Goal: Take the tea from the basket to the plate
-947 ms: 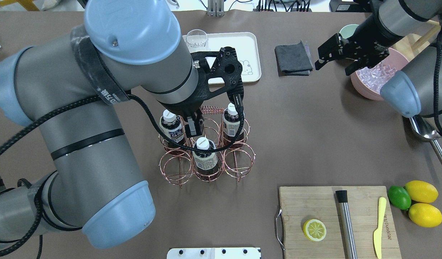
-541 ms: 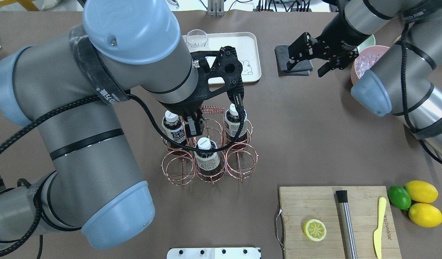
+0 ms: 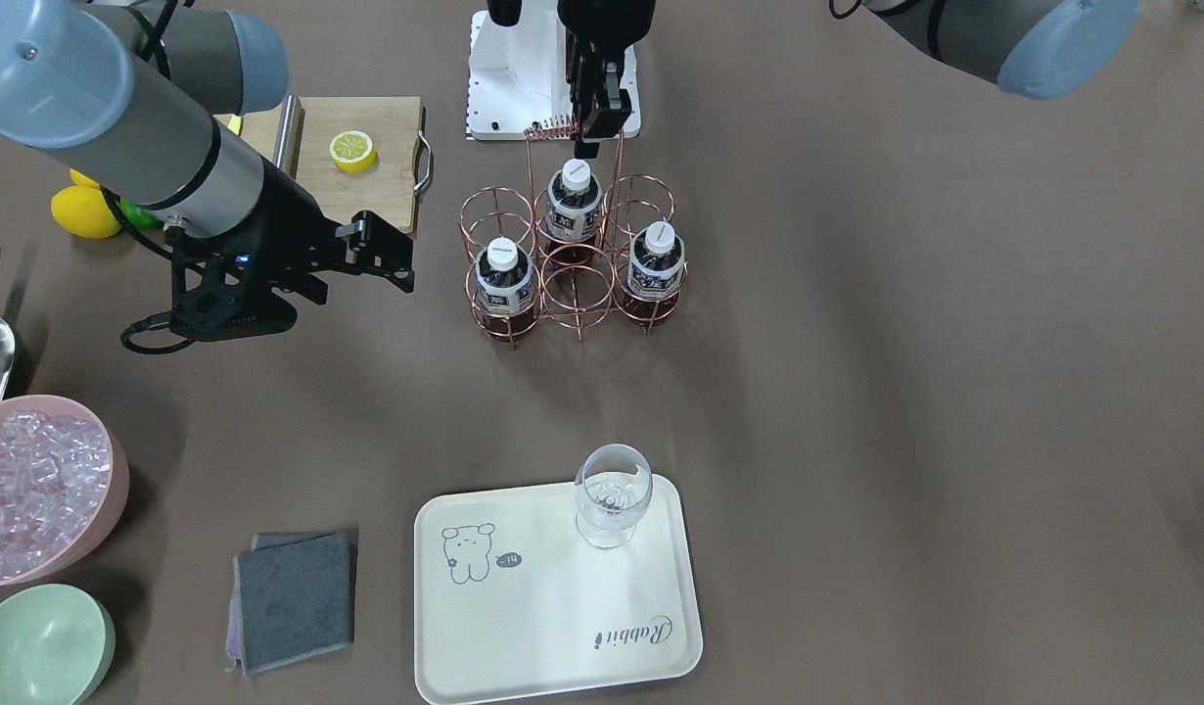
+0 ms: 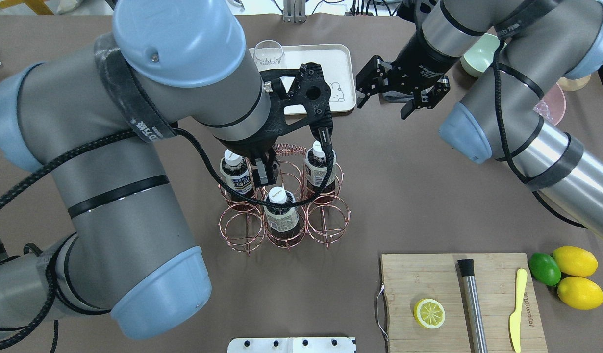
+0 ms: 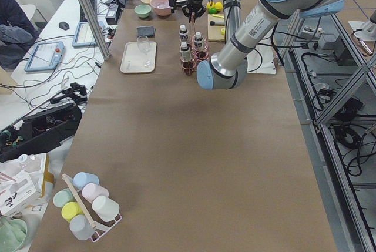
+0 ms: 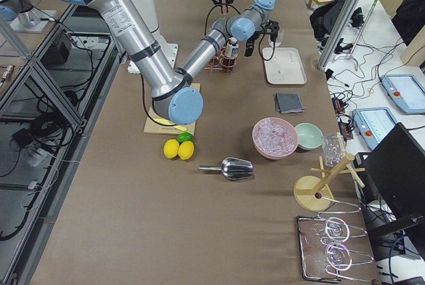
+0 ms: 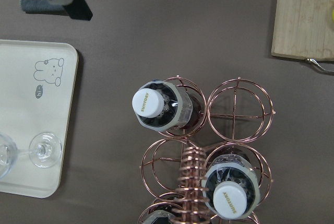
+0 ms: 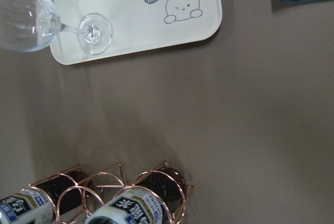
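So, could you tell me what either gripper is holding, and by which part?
The left gripper grips the rose-gold wire basket by its coiled handle; the right gripper is open, empty.

Three tea bottles (image 3: 574,201), two whole lemons (image 4: 574,261), one lime (image 4: 544,268)

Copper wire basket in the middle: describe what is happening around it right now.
The left gripper appears closed on the handle of the copper wire basket. All three tea bottles sit in its cells. The right gripper hovers open and empty beside it. The cream tray holds only a wine glass.
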